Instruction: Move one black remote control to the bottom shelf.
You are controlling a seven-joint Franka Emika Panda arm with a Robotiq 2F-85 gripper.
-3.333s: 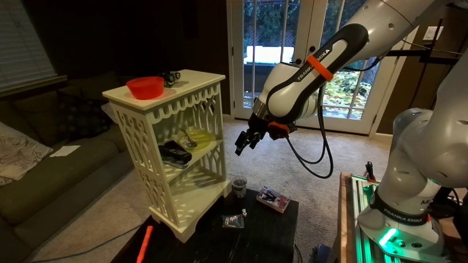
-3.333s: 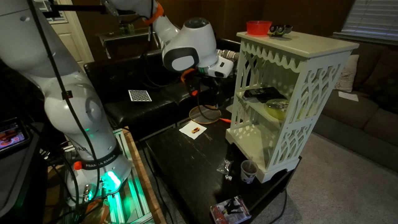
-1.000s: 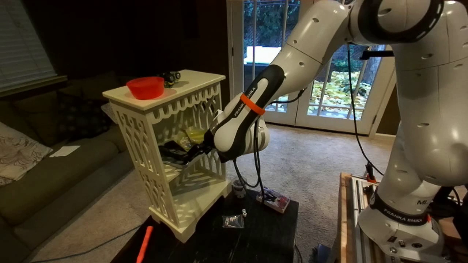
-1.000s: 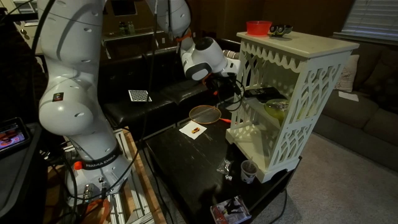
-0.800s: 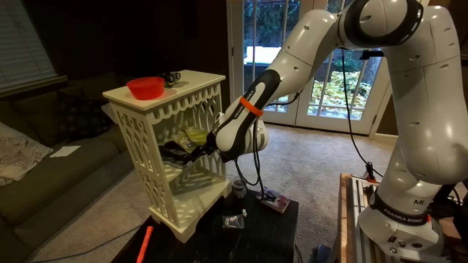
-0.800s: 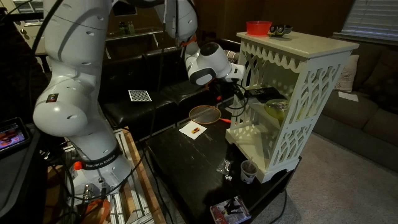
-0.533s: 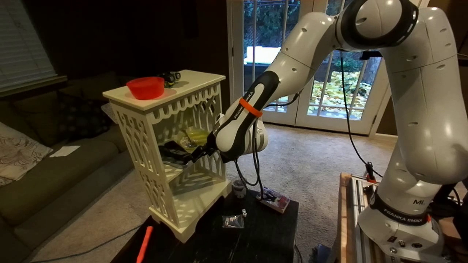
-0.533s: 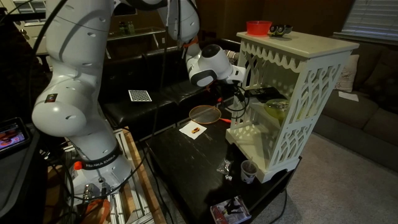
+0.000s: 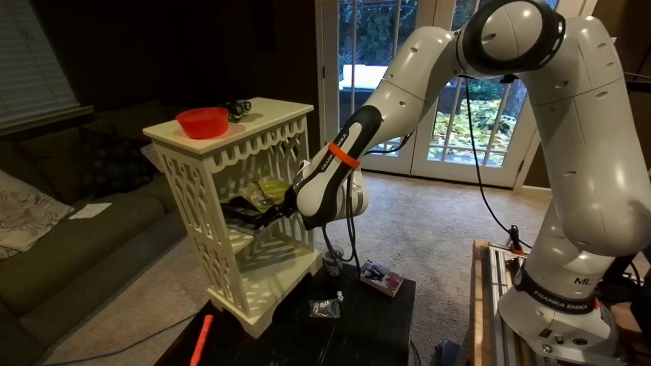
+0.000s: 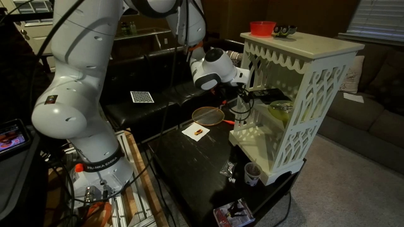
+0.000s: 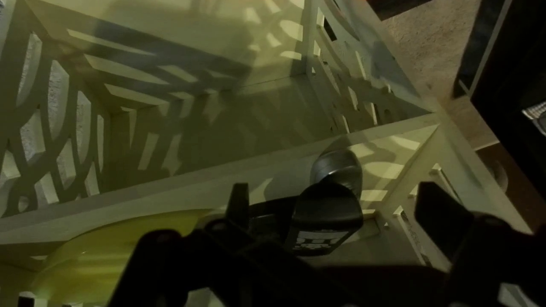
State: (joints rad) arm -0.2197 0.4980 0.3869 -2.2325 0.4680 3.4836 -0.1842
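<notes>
Cream-white paint covers the boxy three-tier rack [image 10: 315, 44], whose sides repeat a looping lattice pattern; its flat bottom shelf [image 9: 269, 274] is the same cream, streaked with darker shadow stripes. The long black remote control [image 11: 327, 213] carries pale grey print on its end — the two-fingered gripper [image 11: 332, 196] is black too. The round plastic bowl [image 9: 202, 123] is plain bright red, the shallow glossy dish [image 11: 98, 256] yellow-green. Dark flower outlines pattern the pale fabric cushion [image 9: 25, 213].

A red bowl [image 9: 202, 123] sits beside a toy car [image 10: 285, 30], while the black table [image 10: 189, 164] holds a cup [image 10: 252, 175], a book [image 10: 234, 213], a racket [image 10: 208, 116] and a plastic bag [image 10: 227, 169].
</notes>
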